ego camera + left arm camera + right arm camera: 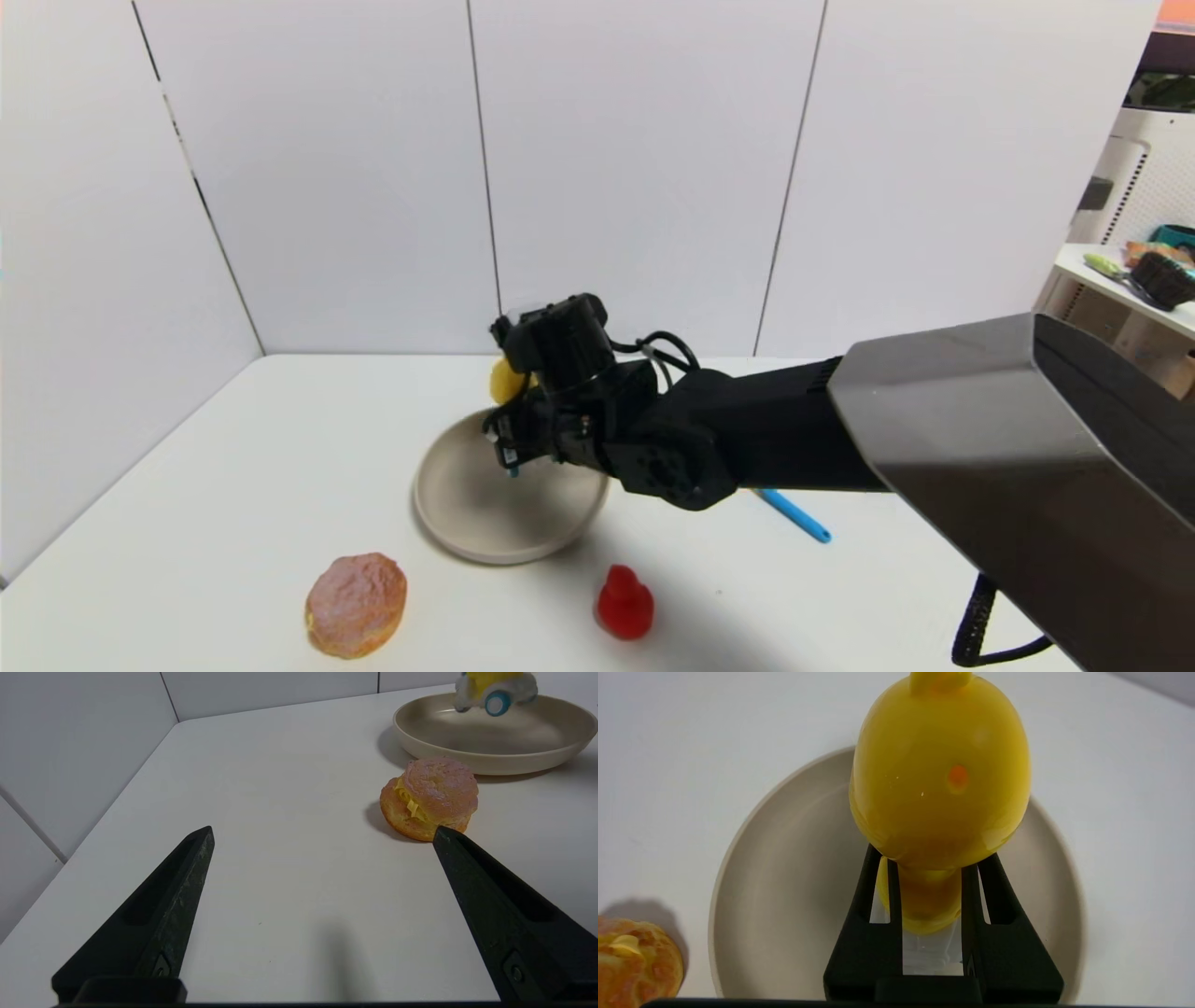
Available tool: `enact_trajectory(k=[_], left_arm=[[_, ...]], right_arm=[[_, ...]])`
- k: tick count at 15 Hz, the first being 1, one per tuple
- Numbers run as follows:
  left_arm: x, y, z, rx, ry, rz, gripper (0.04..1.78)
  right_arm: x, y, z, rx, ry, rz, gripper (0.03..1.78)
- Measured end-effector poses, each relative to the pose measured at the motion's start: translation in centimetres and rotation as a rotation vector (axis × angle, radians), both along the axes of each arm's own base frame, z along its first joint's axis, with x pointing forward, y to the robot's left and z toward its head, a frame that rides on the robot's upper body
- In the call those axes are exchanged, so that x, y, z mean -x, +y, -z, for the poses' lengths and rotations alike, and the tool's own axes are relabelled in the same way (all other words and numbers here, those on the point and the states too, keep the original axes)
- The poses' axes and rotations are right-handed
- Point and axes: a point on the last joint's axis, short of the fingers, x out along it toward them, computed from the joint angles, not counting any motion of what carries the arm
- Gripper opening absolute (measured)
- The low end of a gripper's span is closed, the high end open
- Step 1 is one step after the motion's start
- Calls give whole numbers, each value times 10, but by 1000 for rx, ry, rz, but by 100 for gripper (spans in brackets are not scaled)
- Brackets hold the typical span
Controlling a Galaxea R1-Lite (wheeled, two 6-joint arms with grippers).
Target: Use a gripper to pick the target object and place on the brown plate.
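On my far left, the left gripper (322, 835) sits low over the white table (233, 485), its two dark fingers (159, 914) spread wide apart with nothing between them; it does not show in my head view, only in its own wrist view. Just beyond its tips I see a pink-topped cream puff (356, 604) lying on the table near the front edge, close beside the brown plate (467, 523) but not touching it. The plate rests flat toward the middle of the table. Over it hangs the right gripper (924, 877), reaching in from my right on its black and silver-grey arm, and its fingers (873, 905) are clamped on the neck of the yellow duck (941, 770), just under the round head. From the left wrist view I can see the duck's white base and a blue wheel (495, 702) above the plate's far side; I cannot tell whether the wheels touch the plate's surface or hover just off it. Further right, near the front, a red duck-shaped toy (625, 604) stands on the table apart from the plate, and a blue stick (794, 515) pokes out from under the right arm.
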Motion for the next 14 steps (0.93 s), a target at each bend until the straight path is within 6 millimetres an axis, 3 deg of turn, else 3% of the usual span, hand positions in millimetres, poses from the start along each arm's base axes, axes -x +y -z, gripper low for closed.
enact_trajectory(k=[3,9,14], left_arm=[[0,0,0,0,0,0,169],[0,0,0,0,-1,0,169],[0,0,0,0,0,0,169]], right_arm=[[0,1,13,16,27,2,35],[19,1,5,24,43,-33,105],[49,-26,-20,80,88,-48,136]])
